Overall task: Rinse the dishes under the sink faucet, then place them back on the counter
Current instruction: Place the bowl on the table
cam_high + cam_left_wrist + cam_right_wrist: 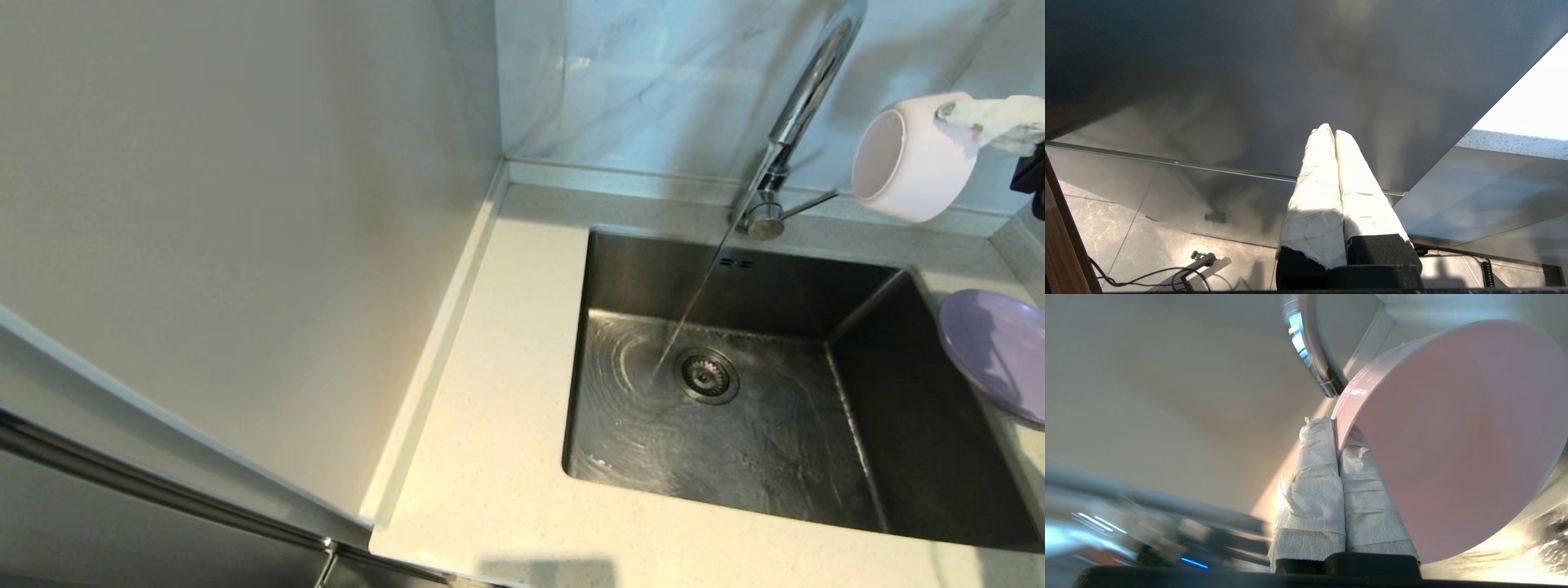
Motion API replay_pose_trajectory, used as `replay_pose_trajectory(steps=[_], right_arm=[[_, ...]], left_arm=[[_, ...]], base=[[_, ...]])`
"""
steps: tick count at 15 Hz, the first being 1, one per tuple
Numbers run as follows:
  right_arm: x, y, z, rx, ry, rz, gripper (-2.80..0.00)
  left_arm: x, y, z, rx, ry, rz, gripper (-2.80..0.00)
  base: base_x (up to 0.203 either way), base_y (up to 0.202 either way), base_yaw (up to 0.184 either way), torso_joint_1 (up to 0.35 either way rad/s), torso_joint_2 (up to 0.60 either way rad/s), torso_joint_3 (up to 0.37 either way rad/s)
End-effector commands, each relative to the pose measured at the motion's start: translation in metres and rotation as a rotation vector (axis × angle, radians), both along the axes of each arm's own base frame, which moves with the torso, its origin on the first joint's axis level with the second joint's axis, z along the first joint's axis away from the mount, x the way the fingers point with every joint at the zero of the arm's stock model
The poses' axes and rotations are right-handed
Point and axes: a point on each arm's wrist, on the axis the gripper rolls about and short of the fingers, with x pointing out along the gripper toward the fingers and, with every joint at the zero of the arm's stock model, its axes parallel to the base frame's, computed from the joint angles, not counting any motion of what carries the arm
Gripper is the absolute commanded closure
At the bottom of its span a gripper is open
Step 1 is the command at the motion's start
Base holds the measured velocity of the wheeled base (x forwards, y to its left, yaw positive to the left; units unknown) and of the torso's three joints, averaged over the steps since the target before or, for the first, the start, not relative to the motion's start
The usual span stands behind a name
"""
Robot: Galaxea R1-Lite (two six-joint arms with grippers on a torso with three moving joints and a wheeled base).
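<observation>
My right gripper (967, 122) is shut on the rim of the pale pink bowl (910, 159), holding it on its side in the air to the right of the faucet (804, 98), mouth facing left. In the right wrist view the taped fingers (1314, 482) pinch the bowl's rim (1341, 416). Water runs from the faucet into the sink (775, 392) near the drain strainer (707, 376). The lilac plate (1000, 351) lies on the counter (490, 425) at the sink's right edge. My left gripper (1334, 132) is shut and empty, parked low beside a cabinet.
The faucet's thin lever (808, 202) points right, close under the bowl. A tall pale cabinet side (245, 229) borders the counter on the left. Marble wall tiles (637, 82) stand behind the sink.
</observation>
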Motion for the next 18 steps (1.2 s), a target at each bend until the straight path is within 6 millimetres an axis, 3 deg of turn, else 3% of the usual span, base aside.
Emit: replay_pose_trajectory(steps=[1,4,5,7,9,10,11,14,18], right_arm=[[0.002,0.011,-0.002,-0.229,-0.294,0.014,0.0],[0.011,0.011,-0.011,-0.237,-0.249,-0.172,0.0],[0.015,0.013,-0.015,-0.209,-0.131,-0.259,0.0],[0.02,0.021,-0.031,-0.199,0.271,-0.503,0.0],[0.016,0.031,-0.058,-0.366,0.623,-0.826,0.0],[0.017,0.035,-0.067,-0.493,0.68,-0.937,0.0],[0.02,0.035,-0.07,-0.626,0.637,-0.983,0.0],[0.046,0.021,-0.06,-0.931,0.196,-1.027,0.0],[0.059,0.008,-0.065,-0.997,0.132,-1.046,0.0]], left_arm=[[0.0,0.0,0.0,0.0,0.0,-0.001,0.0],[0.0,0.0,0.0,0.0,0.0,-0.001,0.0],[0.0,0.0,0.0,0.0,0.0,0.0,0.0],[0.0,0.0,0.0,0.0,0.0,0.0,0.0],[0.0,0.0,0.0,0.0,0.0,0.0,0.0],[0.0,0.0,0.0,0.0,0.0,0.0,0.0],[0.0,0.0,0.0,0.0,0.0,-0.001,0.0],[0.0,0.0,0.0,0.0,0.0,-0.001,0.0],[0.0,0.0,0.0,0.0,0.0,0.0,0.0]], base=[[0.0,0.0,0.0,0.0,0.0,0.0],[0.0,0.0,0.0,0.0,0.0,0.0],[0.0,0.0,0.0,0.0,0.0,0.0],[0.0,0.0,0.0,0.0,0.0,0.0],[0.0,0.0,0.0,0.0,0.0,0.0],[0.0,0.0,0.0,0.0,0.0,0.0],[0.0,0.0,0.0,0.0,0.0,0.0],[0.0,0.0,0.0,0.0,0.0,0.0],[0.0,0.0,0.0,0.0,0.0,0.0]])
